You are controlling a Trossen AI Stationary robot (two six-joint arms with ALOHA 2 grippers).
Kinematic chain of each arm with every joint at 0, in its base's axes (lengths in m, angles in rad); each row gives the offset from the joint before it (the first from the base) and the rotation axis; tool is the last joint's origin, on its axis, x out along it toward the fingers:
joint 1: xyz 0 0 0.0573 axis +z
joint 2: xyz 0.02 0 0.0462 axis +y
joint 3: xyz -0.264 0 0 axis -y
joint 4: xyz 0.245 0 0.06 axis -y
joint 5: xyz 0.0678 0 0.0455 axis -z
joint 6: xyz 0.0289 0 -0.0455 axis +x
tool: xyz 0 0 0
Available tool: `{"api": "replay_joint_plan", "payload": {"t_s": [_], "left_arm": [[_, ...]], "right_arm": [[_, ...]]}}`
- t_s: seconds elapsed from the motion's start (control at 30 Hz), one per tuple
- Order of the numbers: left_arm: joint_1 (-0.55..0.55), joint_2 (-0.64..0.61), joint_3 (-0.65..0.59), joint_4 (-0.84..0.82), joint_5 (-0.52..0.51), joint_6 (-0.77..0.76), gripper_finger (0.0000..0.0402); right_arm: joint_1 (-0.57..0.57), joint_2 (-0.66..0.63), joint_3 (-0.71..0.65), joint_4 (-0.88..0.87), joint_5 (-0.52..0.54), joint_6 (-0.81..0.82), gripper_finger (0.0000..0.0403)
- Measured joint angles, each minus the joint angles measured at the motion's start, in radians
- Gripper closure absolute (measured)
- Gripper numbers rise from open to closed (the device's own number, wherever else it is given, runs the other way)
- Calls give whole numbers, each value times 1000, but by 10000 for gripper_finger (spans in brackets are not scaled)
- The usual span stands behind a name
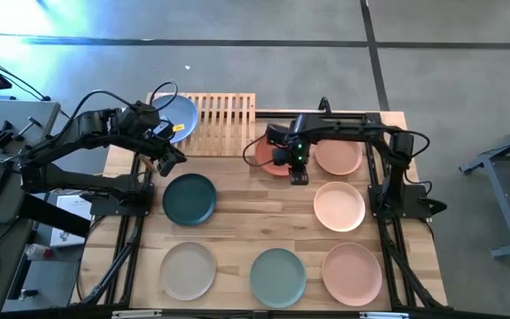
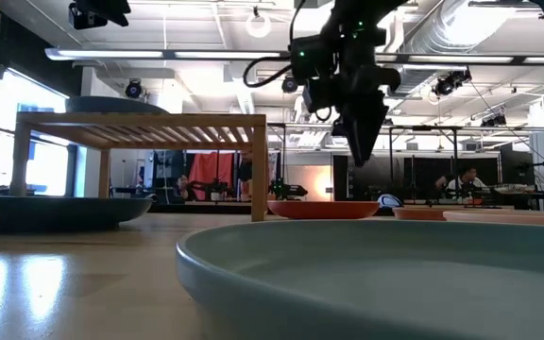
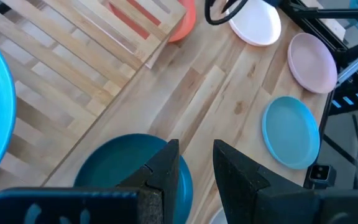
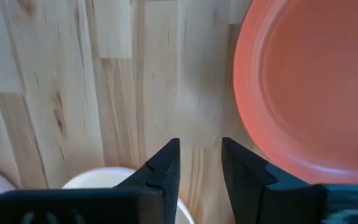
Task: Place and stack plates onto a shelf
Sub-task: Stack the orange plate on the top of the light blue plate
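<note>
The slatted wooden shelf (image 1: pixel 224 124) stands at the table's far edge, and a blue plate (image 1: pixel 173 115) lies on its left end. My left gripper (image 1: pixel 168 159) hovers open just in front of the shelf, above the far rim of the dark teal plate (image 3: pixel 123 168), with nothing between its fingers. The terracotta plate (image 1: pixel 268 152) lies flat on the table by the shelf's near right corner. My right gripper (image 4: pixel 201 162) points down, open, above bare wood just beside that plate's rim (image 4: pixel 247 118). In the low view it hangs clear of the table (image 2: pixel 362 142).
Three peach-pink plates (image 1: pixel 337 155) (image 1: pixel 339 206) (image 1: pixel 352 273) lie along the table's right side. A beige plate (image 1: pixel 188 270) and a sage green plate (image 1: pixel 278 276) lie at the near edge. The shelf's right half (image 1: pixel 237 120) is bare.
</note>
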Motion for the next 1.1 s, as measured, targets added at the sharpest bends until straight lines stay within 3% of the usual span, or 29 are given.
{"api": "replay_joint_plan", "payload": {"t_s": [0.3, 0.5, 1.1], "left_arm": [[0, 0, 0, 0, -1, 0, 316], [0, 0, 0, 0, -46, 1, 316], [1, 0, 0, 0, -109, 0, 316]], "right_arm": [[0, 0, -37, 97, 43, 66, 324], [0, 0, -37, 134, 101, 7, 324], [0, 0, -36, 114, 80, -21, 323]]}}
